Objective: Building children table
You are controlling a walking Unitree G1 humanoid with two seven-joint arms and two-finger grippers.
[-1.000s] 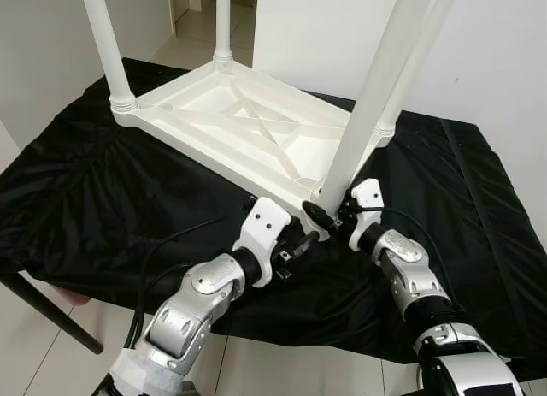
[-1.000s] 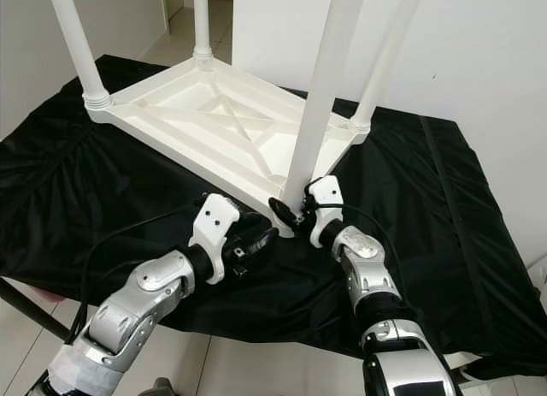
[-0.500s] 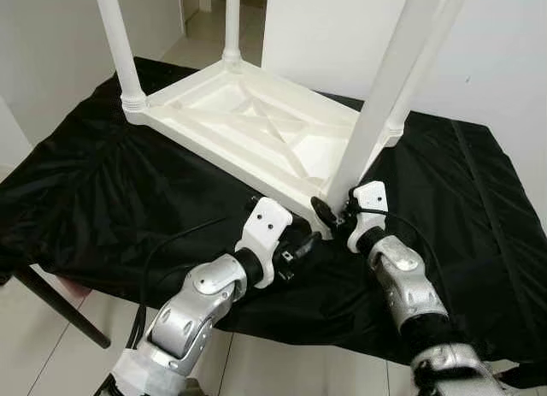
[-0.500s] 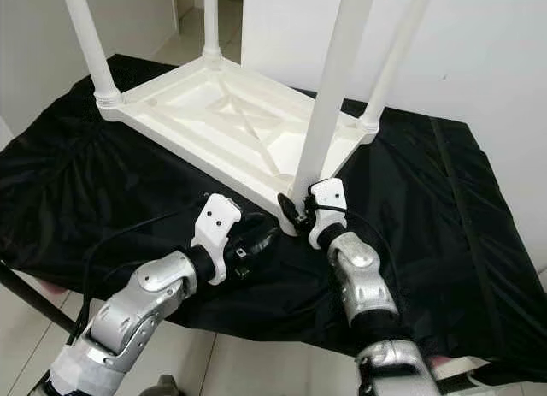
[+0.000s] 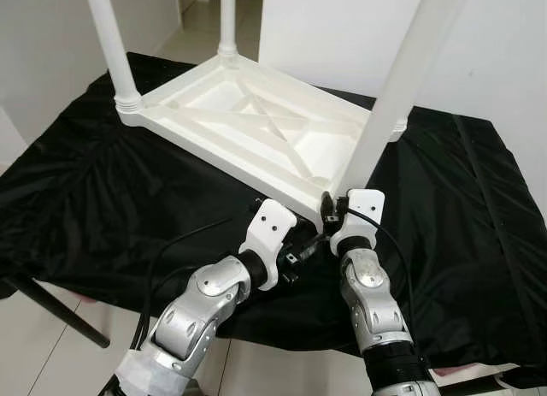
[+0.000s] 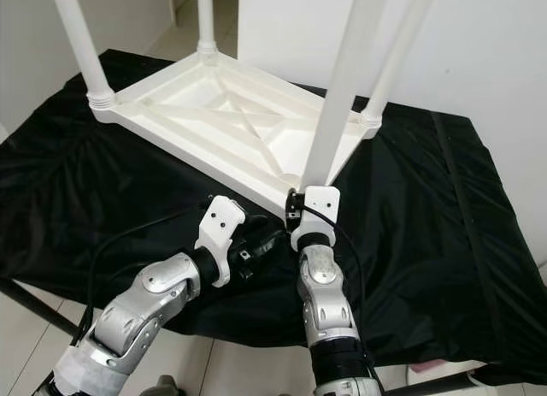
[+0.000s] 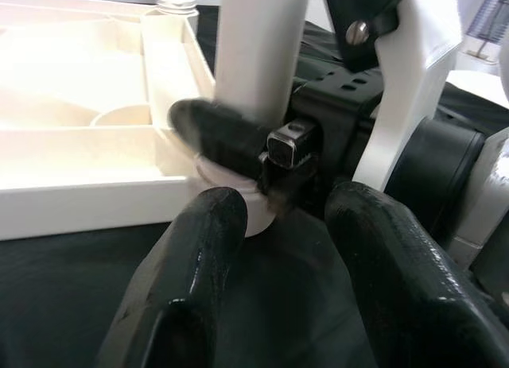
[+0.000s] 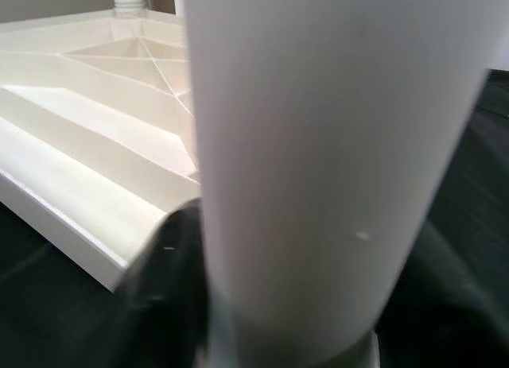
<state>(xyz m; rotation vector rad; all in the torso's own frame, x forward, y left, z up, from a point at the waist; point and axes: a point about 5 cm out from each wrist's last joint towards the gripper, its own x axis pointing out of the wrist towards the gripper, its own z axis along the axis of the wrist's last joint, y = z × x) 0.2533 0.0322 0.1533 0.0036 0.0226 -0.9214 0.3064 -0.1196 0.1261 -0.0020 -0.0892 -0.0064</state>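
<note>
A white children's table [image 5: 256, 127] lies upside down on the black cloth, its legs pointing up. The near-right leg [image 5: 389, 97] stands tilted in the near corner socket. My right gripper [image 5: 330, 209] is shut on the base of that leg; in the right wrist view the leg [image 8: 318, 169] stands between dark fingers [image 8: 163, 296]. My left gripper [image 5: 308, 240] is open, low on the cloth just in front of the same corner. In the left wrist view its two fingers [image 7: 199, 280] frame the leg's base [image 7: 258, 42] without touching it.
The black cloth [image 5: 102, 208] covers a work table whose front edge runs just below my arms. A dark table leg [image 5: 51, 315] slants over the tiled floor at lower left. A black cable [image 5: 162, 259] loops from my left arm. A white wall [image 5: 504, 54] rises behind.
My right forearm has swung leftward under the leg, with the wrist turning round the leg's base while keeping hold. The left gripper has stayed about where it was. The camera shifted slightly.
</note>
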